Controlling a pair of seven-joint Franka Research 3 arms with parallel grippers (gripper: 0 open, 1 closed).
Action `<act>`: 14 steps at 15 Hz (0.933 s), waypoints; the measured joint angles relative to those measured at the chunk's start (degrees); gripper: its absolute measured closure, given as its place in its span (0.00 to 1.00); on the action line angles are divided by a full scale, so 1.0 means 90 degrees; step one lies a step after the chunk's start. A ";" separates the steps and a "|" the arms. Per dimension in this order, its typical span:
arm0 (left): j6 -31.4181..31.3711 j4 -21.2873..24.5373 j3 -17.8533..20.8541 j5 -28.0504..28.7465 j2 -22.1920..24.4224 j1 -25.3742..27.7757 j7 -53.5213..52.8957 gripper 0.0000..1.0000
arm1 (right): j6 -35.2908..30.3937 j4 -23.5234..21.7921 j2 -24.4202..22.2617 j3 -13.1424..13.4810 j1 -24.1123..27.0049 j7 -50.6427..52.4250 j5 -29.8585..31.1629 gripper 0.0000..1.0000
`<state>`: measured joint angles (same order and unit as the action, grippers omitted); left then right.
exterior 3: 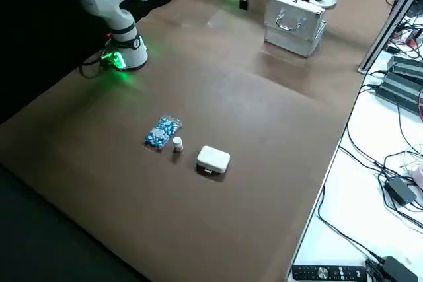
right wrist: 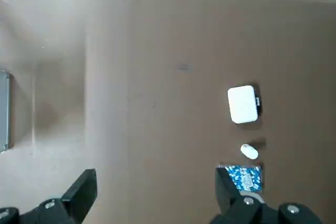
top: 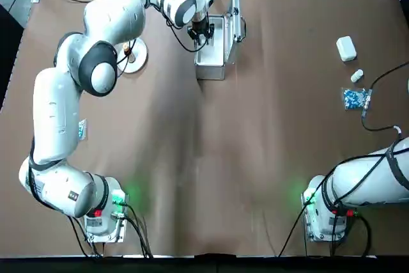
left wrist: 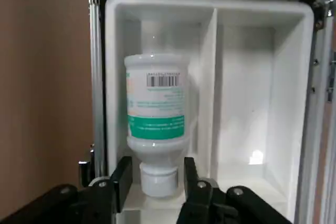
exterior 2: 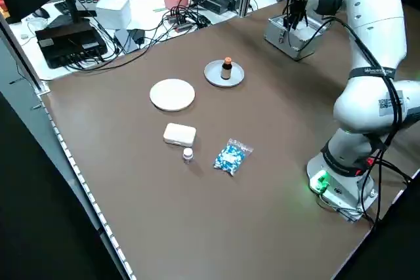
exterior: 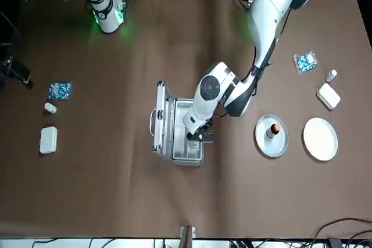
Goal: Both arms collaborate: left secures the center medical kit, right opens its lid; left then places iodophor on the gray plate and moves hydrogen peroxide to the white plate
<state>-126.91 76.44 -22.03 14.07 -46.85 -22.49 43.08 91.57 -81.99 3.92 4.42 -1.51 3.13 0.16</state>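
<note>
Medical kit: we see the medical kit at the centre of the front view, a silver-white metal case with bright edge strips and a moulded white inner tray split by a partition.
Lid: the lid stands upright on the case's left side in the front view, a flat panel with a slim handle on its outer face.
Hydrogen peroxide: the hydrogen peroxide lies in one compartment of the tray, a whitish plastic bottle with a blue-green band, a barcode label and a ribbed white cap.
Iodophor: the iodophor is a small dark brown bottle with an orange cap, standing upright on the gray plate.
Gray plate: the gray plate is round and rimmed, right of the case in the front view.
White plate: the white plate is flat, creamy and round, just right of the gray plate.
Left gripper: we see the left gripper reaching down into the open case, the arm stretched long across the brown counter; its black fingers sit on either side of the bottle's cap, close to it, and we cannot tell if they press it.
Right gripper: the right gripper hangs over bare counter at the upper left of the front view, fingers spread wide with nothing between them.
</note>
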 joint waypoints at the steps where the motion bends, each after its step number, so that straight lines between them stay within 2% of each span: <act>1: 0.0000 0.0000 -0.0001 0.0000 0.0000 0.0000 0.0000 0.52 | -0.0004 0.0000 0.0000 -0.0002 0.0000 0.0000 0.0000 0.01; 4: 0.0001 0.0000 0.0000 0.0000 0.0000 0.0000 -0.0001 0.53 | -0.0012 0.0000 0.0000 -0.0011 -0.0005 0.0000 0.0000 0.01; 10: 0.0004 0.0004 0.0001 0.0067 -0.0012 0.0000 -0.0006 0.68 | -0.0020 0.0001 0.0000 -0.0013 -0.0017 0.0000 0.0000 0.01; 14: 0.0004 -0.0002 0.0001 0.0067 -0.0013 -0.0001 -0.0005 0.68 | -0.0020 0.0001 0.0000 -0.0014 -0.0024 0.0001 0.0000 0.01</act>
<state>-126.87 76.43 -22.03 14.68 -46.97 -22.50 43.03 91.39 -81.98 3.92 4.30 -1.73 3.14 0.15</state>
